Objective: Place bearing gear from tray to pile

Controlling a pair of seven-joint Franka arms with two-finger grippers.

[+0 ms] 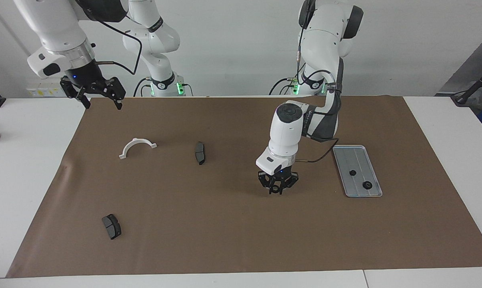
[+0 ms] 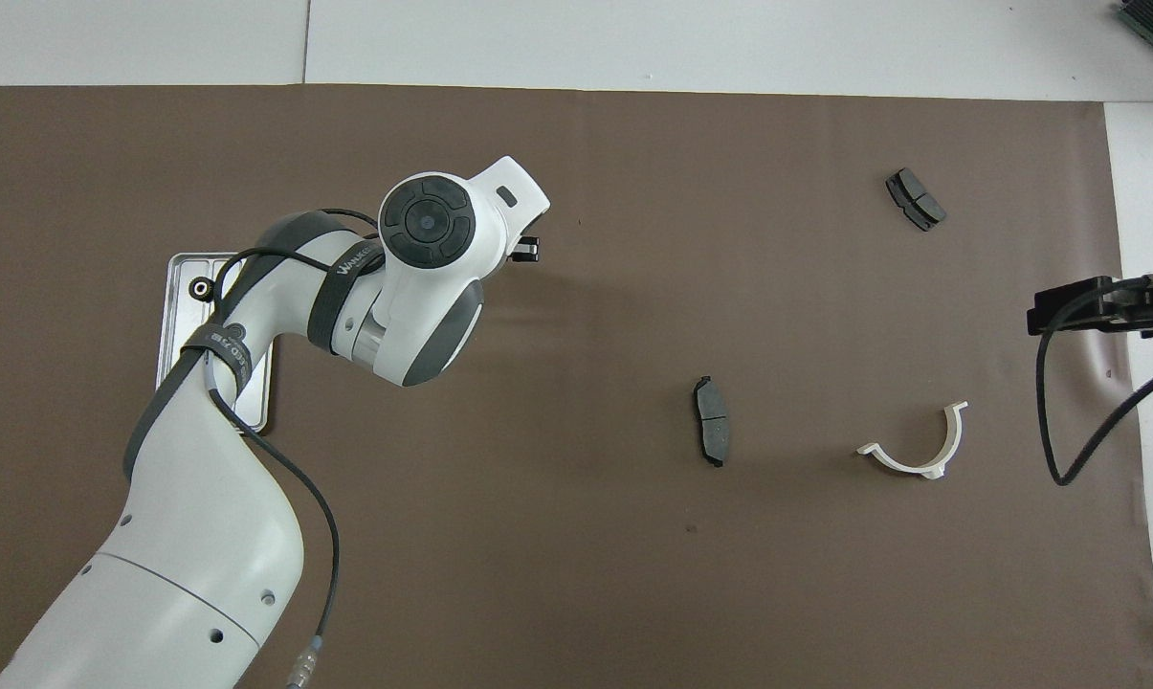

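The silver-grey tray [image 1: 347,160] lies on the brown mat toward the left arm's end of the table. Two small black bearing gears [image 1: 352,173] [image 1: 367,185] sit in it. In the overhead view the left arm covers much of the tray [image 2: 176,330], and one gear [image 2: 200,287] shows. My left gripper [image 1: 277,191] hangs low over bare mat beside the tray, toward the table's middle. The wrist hides it from above. No pile of gears shows on the mat. My right gripper [image 1: 103,102] is open and empty, and waits raised over the middle of the mat's edge at the right arm's end, also seen from above [image 2: 1064,308].
A white half-ring bracket [image 1: 137,146] [image 2: 906,465] and a dark brake pad [image 1: 200,153] [image 2: 712,421] lie on the brown mat [image 1: 225,232] toward the right arm's end. A second brake pad [image 1: 111,226] [image 2: 915,199] lies farther from the robots.
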